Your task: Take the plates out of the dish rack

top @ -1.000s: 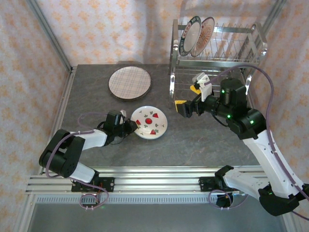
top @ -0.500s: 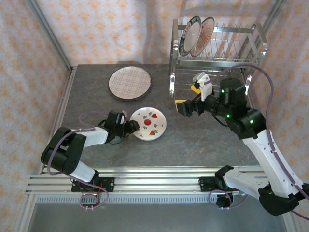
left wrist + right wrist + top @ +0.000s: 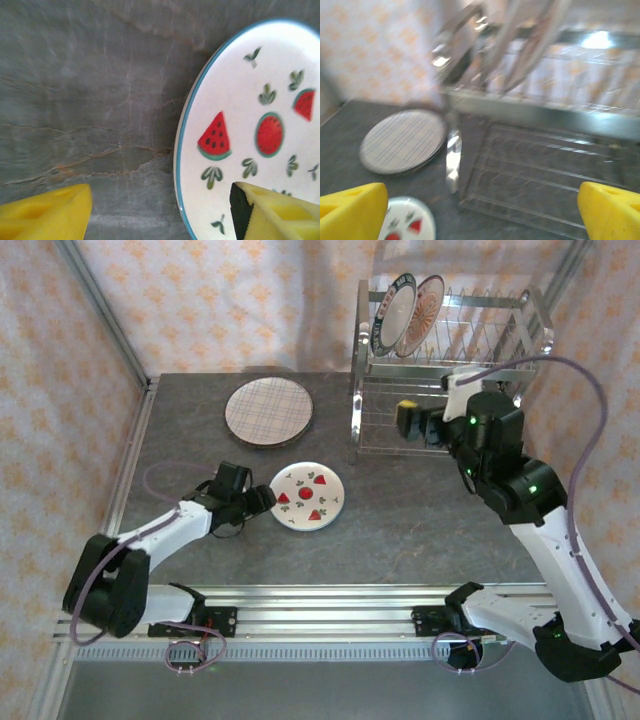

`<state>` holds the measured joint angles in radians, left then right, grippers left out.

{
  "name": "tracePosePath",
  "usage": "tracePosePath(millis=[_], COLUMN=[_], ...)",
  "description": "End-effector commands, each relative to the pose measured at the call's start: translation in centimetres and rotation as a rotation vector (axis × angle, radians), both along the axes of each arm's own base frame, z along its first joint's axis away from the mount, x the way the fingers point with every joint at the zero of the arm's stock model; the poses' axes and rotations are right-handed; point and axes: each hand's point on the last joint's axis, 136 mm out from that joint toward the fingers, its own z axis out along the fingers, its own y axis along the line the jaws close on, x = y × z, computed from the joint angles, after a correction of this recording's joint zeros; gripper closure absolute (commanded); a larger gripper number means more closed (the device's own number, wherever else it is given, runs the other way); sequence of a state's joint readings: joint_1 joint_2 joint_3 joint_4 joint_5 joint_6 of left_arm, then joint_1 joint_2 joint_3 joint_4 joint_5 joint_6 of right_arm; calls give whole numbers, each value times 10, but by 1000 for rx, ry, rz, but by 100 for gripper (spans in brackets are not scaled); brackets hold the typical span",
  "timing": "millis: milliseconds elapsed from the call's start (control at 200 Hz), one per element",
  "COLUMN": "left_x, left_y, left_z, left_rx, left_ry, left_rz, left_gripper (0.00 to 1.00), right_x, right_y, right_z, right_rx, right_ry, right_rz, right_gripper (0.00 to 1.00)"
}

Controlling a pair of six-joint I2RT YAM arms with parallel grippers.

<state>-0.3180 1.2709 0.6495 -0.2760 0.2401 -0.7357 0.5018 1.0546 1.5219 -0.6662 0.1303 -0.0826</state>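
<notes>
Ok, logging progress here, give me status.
Left gripper open at watermelon plate rim, plate flat on table. Right gripper open at dish rack. Two plates in top tier. Nothing blocking.

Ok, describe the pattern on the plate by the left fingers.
Plate: white, red watermelon slices, green sprigs, blue rim; clearest in the left wrist view.

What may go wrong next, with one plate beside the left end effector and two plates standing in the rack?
1. The left end effector is open with one finger above the watermelon plate; withdrawing low, it may drag the plate.
2. The open right end effector faces the dish rack; it may hit the wires.
3. The two upright plates lean close together, so gripping one may disturb the other.
</notes>
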Motion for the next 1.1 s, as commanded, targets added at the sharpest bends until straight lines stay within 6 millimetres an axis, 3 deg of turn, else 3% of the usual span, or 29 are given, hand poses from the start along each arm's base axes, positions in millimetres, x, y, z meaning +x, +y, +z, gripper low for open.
tracePosePath(millis=[0,55,145,220,330,440,571,701,946,1096], left_x=[1,7,17,25,32,23,3,-9,-17,-20], left_y=[23,19,5,-16,-57,-94,-114,-121,-119,-116], left_z=[56,90,147,198,274,347,409,439,450,451], left_rx=[99,87,44,-20,-153,-312,-408,-440,-448,-446], left_ry=[-79,-146,-262,-375,-575,-799,-998,-1067,-1080,-1081], left_rz=[58,57,32,-11,-113,-214,-266,-290,-297,-294], left_gripper=[25,25,25,25,25,25,23,21,21,20], right_x=[5,13,42,64,102,134,165,186,207,215], right_y=[-69,-77,-74,-64,-50,-44,-42,-38,-37,-31], right_z=[44,54,62,72,67,59,51,44,21,16], right_rx=[96,161,238,258,219,223,244,250,262,274], right_ry=[-76,-70,-38,-28,16,49,66,60,94,100], right_rz=[-388,-418,-399,-358,-327,-314,-318,-326,-366,-343], right_gripper=[4,5,7,8,8,11,16,24,43,63])
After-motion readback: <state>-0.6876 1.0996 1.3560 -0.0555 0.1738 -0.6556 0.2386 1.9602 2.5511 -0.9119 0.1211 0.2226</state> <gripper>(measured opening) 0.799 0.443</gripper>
